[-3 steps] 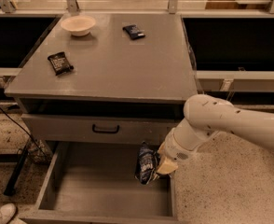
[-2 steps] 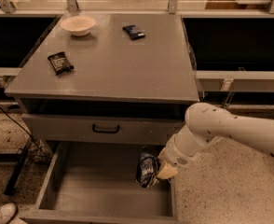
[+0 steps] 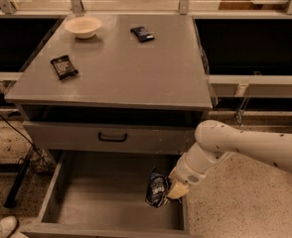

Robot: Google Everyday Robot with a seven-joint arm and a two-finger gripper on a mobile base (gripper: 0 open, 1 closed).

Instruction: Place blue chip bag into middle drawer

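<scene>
The blue chip bag point(image 3: 157, 188) is a crinkly dark-blue foil packet with whitish patches, hanging upright inside the open middle drawer point(image 3: 106, 202), close to its right wall and a little above the floor. My gripper point(image 3: 172, 189) reaches down from the white arm at the right and is shut on the bag's right edge. The drawer is pulled out wide, with a plain grey floor and slanting side walls.
Above the open drawer is a shut drawer front with a small black handle point(image 3: 112, 137). On the grey cabinet top point(image 3: 121, 68) lie a white bowl point(image 3: 83, 27), a small black packet point(image 3: 64, 67) and a small dark-blue wrapper point(image 3: 142, 33). A shoe point(image 3: 1, 227) shows at bottom left.
The arm has sunk a little, and the bag hangs slightly lower in the drawer. Nothing else has moved.
</scene>
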